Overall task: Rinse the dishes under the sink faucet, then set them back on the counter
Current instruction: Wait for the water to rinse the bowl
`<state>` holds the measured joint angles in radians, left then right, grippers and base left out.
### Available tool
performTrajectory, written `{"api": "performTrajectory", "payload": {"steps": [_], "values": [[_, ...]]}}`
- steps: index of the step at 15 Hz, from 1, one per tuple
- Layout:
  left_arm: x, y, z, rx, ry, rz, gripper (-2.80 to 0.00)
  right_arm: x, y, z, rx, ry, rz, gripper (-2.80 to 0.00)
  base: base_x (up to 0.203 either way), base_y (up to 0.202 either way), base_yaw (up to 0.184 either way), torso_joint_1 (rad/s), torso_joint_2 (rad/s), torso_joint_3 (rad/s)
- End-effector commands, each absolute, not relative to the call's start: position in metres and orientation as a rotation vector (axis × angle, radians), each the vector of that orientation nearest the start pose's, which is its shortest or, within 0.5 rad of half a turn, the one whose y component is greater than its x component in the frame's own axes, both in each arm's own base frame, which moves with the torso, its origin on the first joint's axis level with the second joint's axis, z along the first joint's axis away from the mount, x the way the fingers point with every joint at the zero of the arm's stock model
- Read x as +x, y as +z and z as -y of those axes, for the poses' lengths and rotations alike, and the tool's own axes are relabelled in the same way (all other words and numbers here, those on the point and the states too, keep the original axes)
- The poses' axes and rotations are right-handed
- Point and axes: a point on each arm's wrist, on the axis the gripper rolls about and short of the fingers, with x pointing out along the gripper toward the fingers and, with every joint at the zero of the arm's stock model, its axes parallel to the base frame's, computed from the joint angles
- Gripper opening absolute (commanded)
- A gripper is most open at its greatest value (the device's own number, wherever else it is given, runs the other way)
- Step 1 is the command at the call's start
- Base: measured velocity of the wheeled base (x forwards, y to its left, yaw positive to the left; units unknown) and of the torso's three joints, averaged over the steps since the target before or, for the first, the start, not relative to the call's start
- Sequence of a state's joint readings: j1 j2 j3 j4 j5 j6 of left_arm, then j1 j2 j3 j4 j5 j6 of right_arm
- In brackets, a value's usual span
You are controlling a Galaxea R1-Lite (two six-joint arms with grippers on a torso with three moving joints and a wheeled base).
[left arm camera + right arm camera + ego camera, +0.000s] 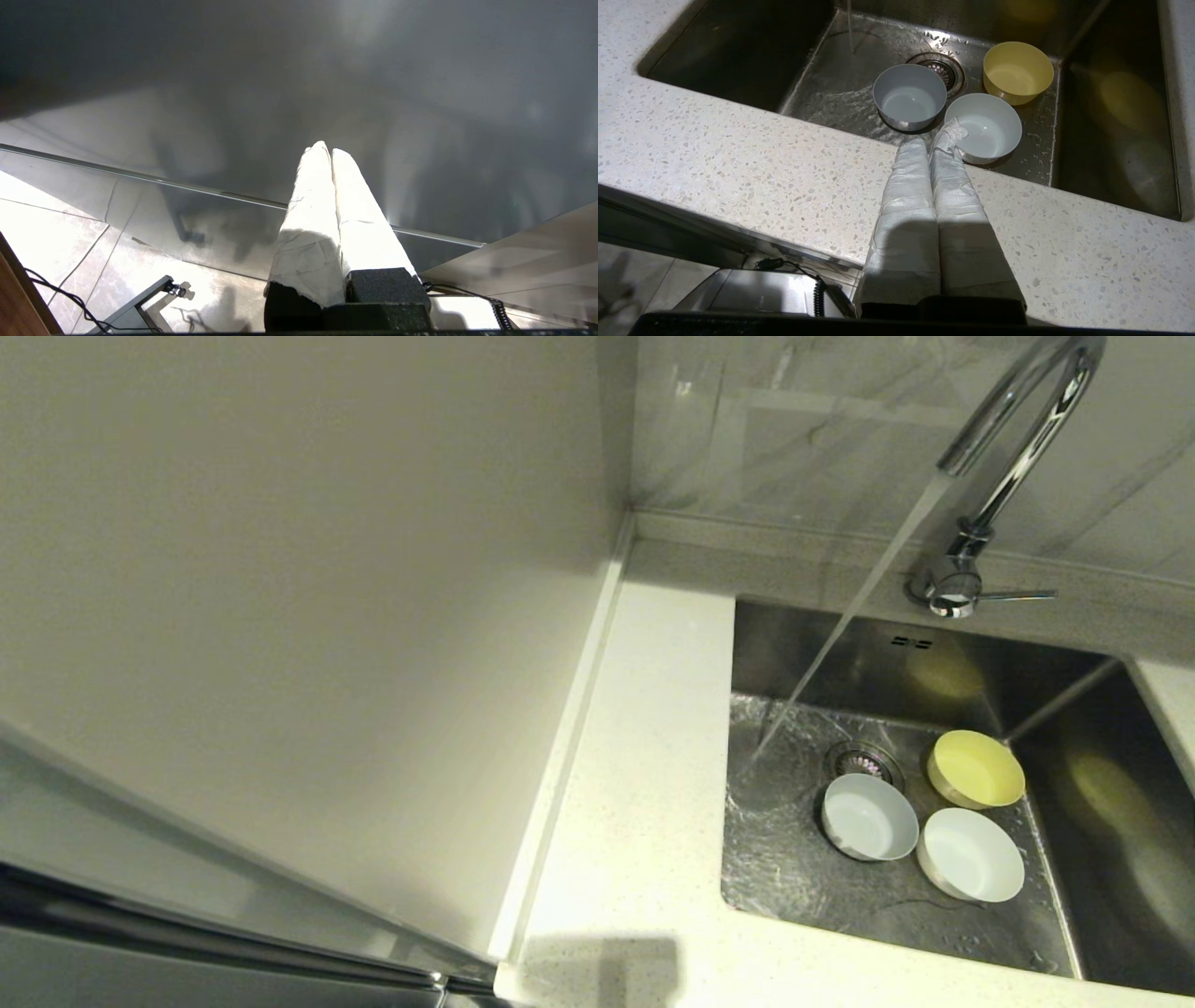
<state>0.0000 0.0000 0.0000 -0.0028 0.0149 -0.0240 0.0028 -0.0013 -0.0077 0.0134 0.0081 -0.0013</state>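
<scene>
Running water: I see the chrome gooseneck faucet (1013, 425) already on, its stream landing on the sink floor just beside the drain strainer (864, 763), on the side toward the counter strip. I judge the tap was opened first so each bowl only needs carrying into the flow.
Sink: the stainless basin (794, 868) holds all 3 dishes on its wet floor, none under the stream.
White bowl nearest the stream: it (869, 817) sits upright, touching or just overlapping the strainer's edge, so it looks like the easiest first pick.
Second white bowl: it (970, 854) stands upright just beside the first, closest to the sink's front edge.
Pale yellow bowl: it (976, 768) rests upright near the basin's back corner, next to the strainer.
Counter: the speckled cream worktop (644, 784) beside the basin is where I expect the rinsed bowls to go; no bowl is on it yet.
Right gripper: it (939, 137) hovers over the front counter edge, aimed down at the second white bowl, its 2 padded fingers (915, 186) pressed together and holding nothing. It must spread before any grasp.
Left gripper: it (325, 150) is parked low, away from the sink, pointing at a dark glossy panel, fingers pressed together and holding nothing.
Progress: I judge rinsing has not started.
</scene>
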Motion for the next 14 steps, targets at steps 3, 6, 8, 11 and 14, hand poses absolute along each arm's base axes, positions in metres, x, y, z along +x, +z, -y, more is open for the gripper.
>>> {"api": "performTrajectory", "payload": {"steps": [3, 6, 8, 11, 14], "values": [[-0.0230, 0.0757, -0.0003, -0.025, 0.015, 0.006, -2.80, -0.0234, 0.0762, -0.0001, -0.002, 0.012, -0.006, -2.80, 0.000, 0.000, 0.000, 0.000, 0.00, 0.000], [-0.0230, 0.0757, -0.0004, -0.025, 0.016, 0.006, -2.80, -0.0234, 0.0762, -0.0001, -0.002, 0.012, -0.006, -2.80, 0.000, 0.000, 0.000, 0.000, 0.00, 0.000], [-0.0230, 0.0757, -0.0003, -0.025, 0.015, 0.006, -2.80, -0.0234, 0.0762, -0.0001, -0.002, 0.011, -0.006, -2.80, 0.000, 0.000, 0.000, 0.000, 0.00, 0.000], [-0.0230, 0.0757, -0.0004, -0.025, 0.016, 0.006, -2.80, -0.0234, 0.0762, -0.0001, -0.002, 0.012, -0.006, -2.80, 0.000, 0.000, 0.000, 0.000, 0.00, 0.000], [-0.0230, 0.0757, -0.0003, -0.025, 0.015, 0.006, -2.80, -0.0234, 0.0762, -0.0001, -0.002, 0.011, -0.006, -2.80, 0.000, 0.000, 0.000, 0.000, 0.00, 0.000]]}}
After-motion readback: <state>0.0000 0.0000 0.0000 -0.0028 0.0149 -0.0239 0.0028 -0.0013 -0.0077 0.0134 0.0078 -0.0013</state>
